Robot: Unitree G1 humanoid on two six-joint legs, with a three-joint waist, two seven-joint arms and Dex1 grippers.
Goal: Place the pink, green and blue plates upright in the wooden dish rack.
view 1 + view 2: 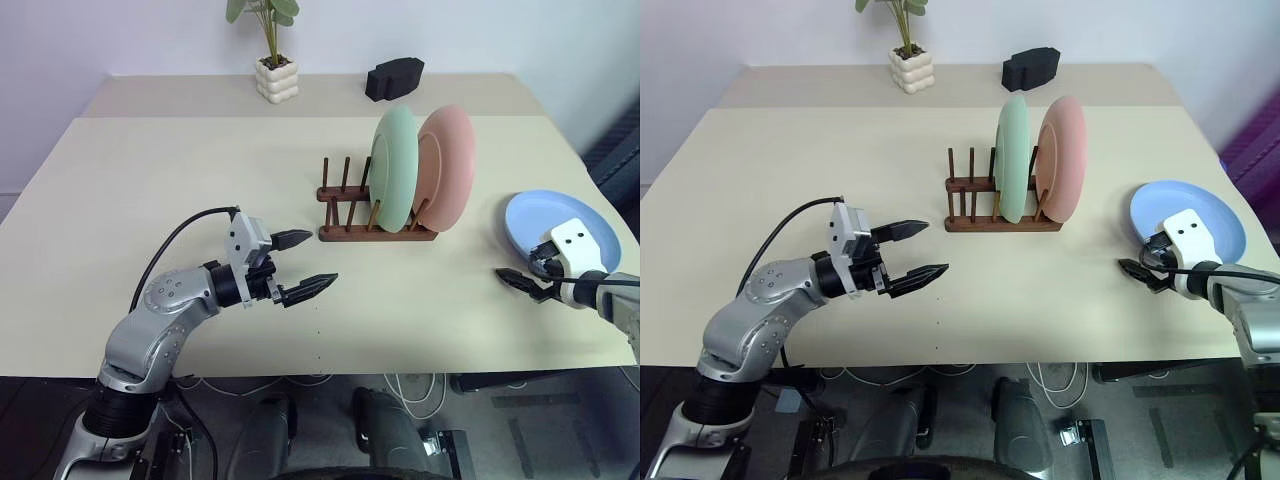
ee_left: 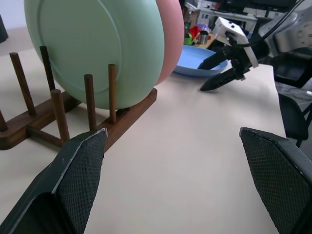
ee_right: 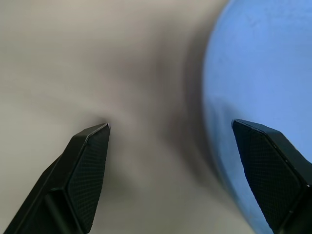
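Right gripper [image 1: 528,282], at the lower right of the head views, stands with jaws wide and empty just beside the near-left rim of the blue plate [image 1: 560,222], which lies flat on the table [image 1: 150,180] at the right edge. That plate sits up and to the right of the fingertips, so this arm is far nearer. Centre frame, the wooden dish rack [image 1: 370,215] already holds the green plate [image 1: 393,165] and pink plate [image 1: 450,165] upright. Left gripper [image 1: 305,265], lower left, is spread wide, holding nothing.
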